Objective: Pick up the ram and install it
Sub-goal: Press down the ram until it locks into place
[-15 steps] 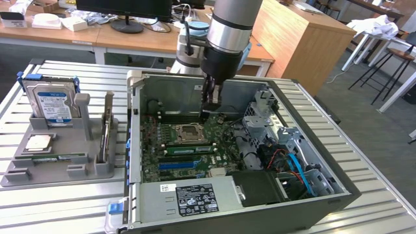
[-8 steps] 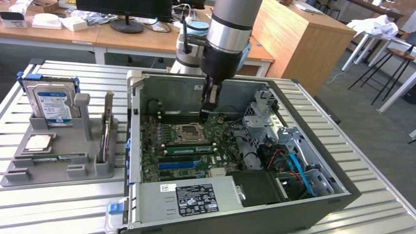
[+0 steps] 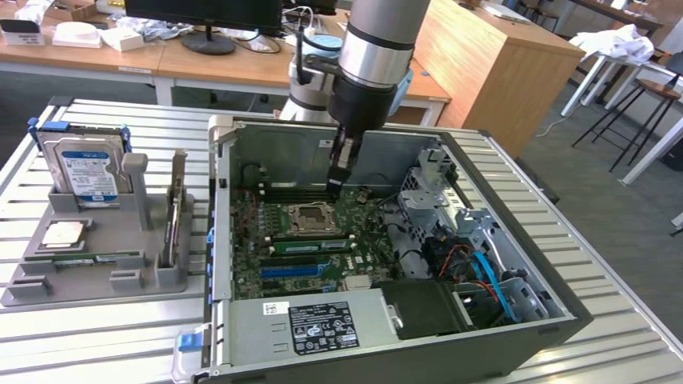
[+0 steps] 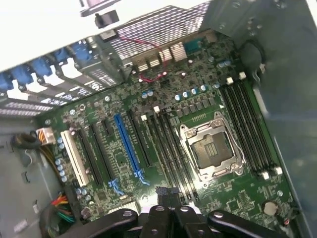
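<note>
The gripper (image 3: 337,182) is seen inside the open case (image 3: 277,152), hanging low over the board (image 3: 248,276) near the far edge of the socket (image 3: 309,216). Its fingers are clenched, and nothing can be made out between them. In the wrist view the gripper (image 4: 167,196) is placed over the end of the slots (image 4: 171,148) that run alongside the socket (image 4: 210,148).

A ram (image 3: 309,244) is seen lying along a slot just beside the socket's near edge, apart from the fingers. Whether it is fully seated cannot be told. The other ram (image 3: 91,258) is laid flat in the holder (image 3: 64,292) by the table's left edge in the exterior view.

The work is judged to be at the seating stage. For this to be done well, the stick should be kept square to its slot, with the notch matched to the key. Pressure should be applied straight down and evenly at both ends until the end latches are closed. Sideways force should be avoided, since the thin stick may be bent and the socket beside it harmed.
</note>
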Robot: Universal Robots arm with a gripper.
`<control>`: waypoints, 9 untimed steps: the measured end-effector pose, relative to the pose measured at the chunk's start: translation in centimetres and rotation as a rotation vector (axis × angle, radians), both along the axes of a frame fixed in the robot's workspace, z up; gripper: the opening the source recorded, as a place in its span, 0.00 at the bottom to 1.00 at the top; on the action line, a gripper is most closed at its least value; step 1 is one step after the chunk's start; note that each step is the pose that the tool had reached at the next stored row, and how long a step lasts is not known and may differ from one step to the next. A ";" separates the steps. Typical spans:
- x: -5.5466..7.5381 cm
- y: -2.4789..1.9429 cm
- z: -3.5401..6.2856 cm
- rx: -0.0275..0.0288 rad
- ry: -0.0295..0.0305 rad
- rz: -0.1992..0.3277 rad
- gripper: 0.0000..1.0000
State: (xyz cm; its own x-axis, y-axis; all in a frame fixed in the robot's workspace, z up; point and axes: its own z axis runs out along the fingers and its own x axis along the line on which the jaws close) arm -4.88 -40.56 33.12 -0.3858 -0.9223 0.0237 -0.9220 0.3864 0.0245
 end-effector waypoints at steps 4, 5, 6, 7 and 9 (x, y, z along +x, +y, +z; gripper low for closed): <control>0.0 0.00 -0.03 0.0000 0.0000 -0.065 0.10; 0.0 0.00 -0.04 0.0000 0.0001 -0.082 0.10; 0.0 0.00 -0.04 0.0000 0.0000 -0.098 0.10; 0.0 0.00 -0.06 0.0000 0.0000 -0.115 0.10; 0.0 0.00 -0.07 0.0000 0.0000 -0.148 0.10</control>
